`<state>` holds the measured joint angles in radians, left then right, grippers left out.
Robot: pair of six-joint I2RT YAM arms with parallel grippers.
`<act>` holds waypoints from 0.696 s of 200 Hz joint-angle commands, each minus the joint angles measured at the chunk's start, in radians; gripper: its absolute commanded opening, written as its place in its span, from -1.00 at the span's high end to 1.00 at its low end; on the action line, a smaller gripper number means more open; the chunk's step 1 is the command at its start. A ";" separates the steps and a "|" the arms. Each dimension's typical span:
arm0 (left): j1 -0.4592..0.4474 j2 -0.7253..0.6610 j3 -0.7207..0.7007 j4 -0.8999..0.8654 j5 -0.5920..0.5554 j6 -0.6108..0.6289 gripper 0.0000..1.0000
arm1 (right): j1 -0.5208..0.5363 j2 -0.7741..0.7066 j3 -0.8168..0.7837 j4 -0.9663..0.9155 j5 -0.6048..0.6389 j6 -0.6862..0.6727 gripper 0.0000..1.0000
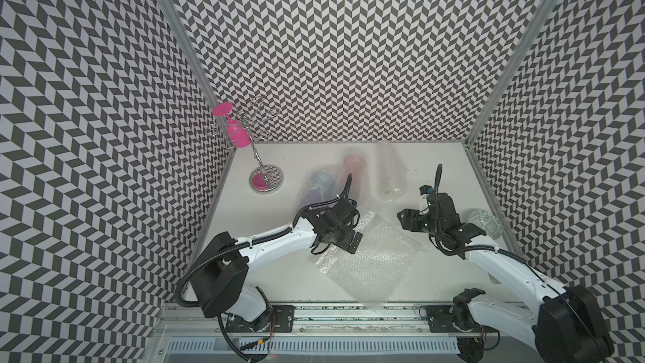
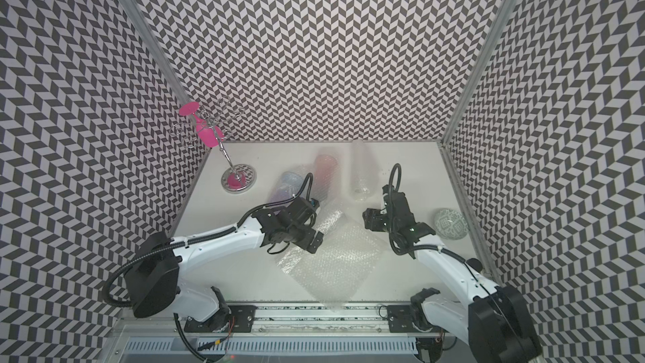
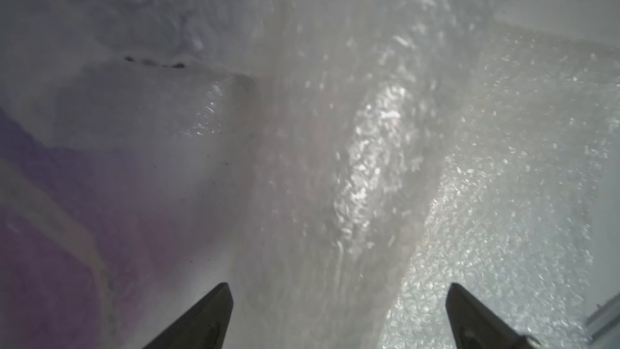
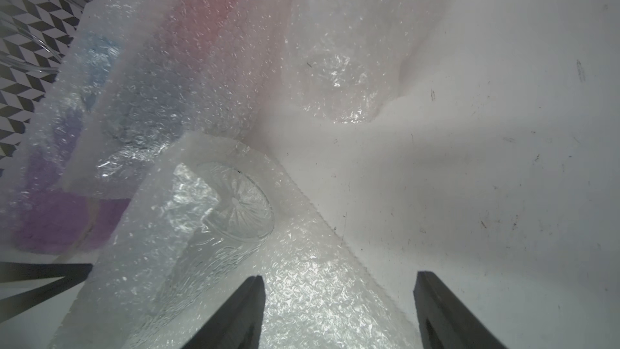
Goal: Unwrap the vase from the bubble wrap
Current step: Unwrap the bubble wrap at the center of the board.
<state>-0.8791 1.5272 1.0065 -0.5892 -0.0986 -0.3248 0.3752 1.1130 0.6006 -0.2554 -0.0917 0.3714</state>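
White tabletop (image 1: 265,274) carries everything (it is scuffed near the arms). Spread under the left gripper (image 3: 338,285) and reaching just ahead of the right gripper (image 4: 339,275) is the bubble wrap (image 1: 370,260), one big sheet lying nearly flat, which I read as most of the unrolling done. Beyond both grippers lie three wrapped bundles, purple-blue (image 1: 319,186), pink (image 1: 352,169) and clear (image 1: 391,176), probably set back to keep the working space free. The glass vase (image 4: 231,216) lies on its side just ahead of the right gripper's fingers, its ribbed base showing and the sheet's last turn draped over it. The left gripper hangs over that rolled end, released, jaws spread wide on nothing. The right gripper is likewise slack, jaws apart above the sheet's edge and bare table, likely poised to pinch wrap or vase.
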 commanded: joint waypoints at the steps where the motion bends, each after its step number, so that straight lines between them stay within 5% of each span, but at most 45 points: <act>1: -0.001 0.051 0.048 -0.007 -0.154 0.033 -0.99 | 0.010 0.000 0.024 0.052 -0.008 0.007 -0.46; 57: 0.043 0.099 0.076 0.025 -0.145 0.076 -0.89 | 0.010 -0.028 0.008 0.041 0.003 0.002 -0.46; 87: 0.078 0.086 0.073 0.043 -0.082 0.095 0.03 | 0.009 -0.036 0.018 0.035 0.001 -0.005 -0.45; 139: 0.184 0.068 0.055 0.068 0.037 0.102 0.69 | 0.021 -0.032 0.050 0.030 -0.008 -0.041 -0.41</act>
<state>-0.7551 1.5963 1.0809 -0.5198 -0.0998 -0.2310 0.3798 1.0981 0.6052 -0.2588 -0.0963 0.3622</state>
